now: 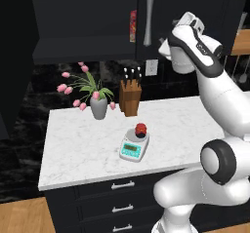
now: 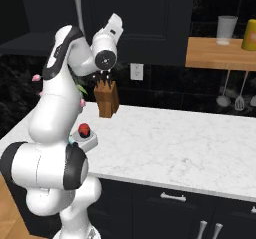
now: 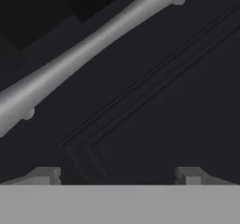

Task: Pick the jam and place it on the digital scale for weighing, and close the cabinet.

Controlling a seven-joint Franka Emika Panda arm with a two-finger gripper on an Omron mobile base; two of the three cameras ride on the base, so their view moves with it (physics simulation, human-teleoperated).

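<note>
- Up close, the gripper [image 3: 117, 174] faces a black cabinet [image 3: 178, 106] door, its two finger tips [image 3: 44, 174] standing wide apart with nothing between them; one silver bar handle [image 3: 89, 45] runs slantwise across the hand view, just above a moulded door panel.
- From the left base view, the white arm reaches up to the cabinet [image 1: 97, 12], its hand hard by the one long handle [image 1: 149, 15] seen there; the door with the handle is shut, but the cabinet's left side stands wide open, a strip of a colourful box [image 1: 133, 26] showing inside.
- One jam jar [image 1: 141, 128], red on top, sits on the round plate of the one digital scale [image 1: 134, 146], which rests near the middle of the white marble counter [image 1: 73, 144].
- Behind the scale, one grey vase of pink tulips [image 1: 98, 105] stands beside one wooden knife block [image 1: 130, 96], both near the wall and well apart from the scale.
- One white wall socket [image 1: 152, 67] is set in the dark wall behind the block.
- Three short silver drawer handles [image 1: 122, 184] line the dark drawers under the counter in the left base view.
- From the right base view, the jar [image 2: 84, 129] and scale [image 2: 86, 139] peek past the arm; a wooden shelf [image 2: 220, 55] at the right carries one pale cup [image 2: 227, 30] and one yellow container [image 2: 249, 34], with three utensils [image 2: 224, 99] hanging beneath.
</note>
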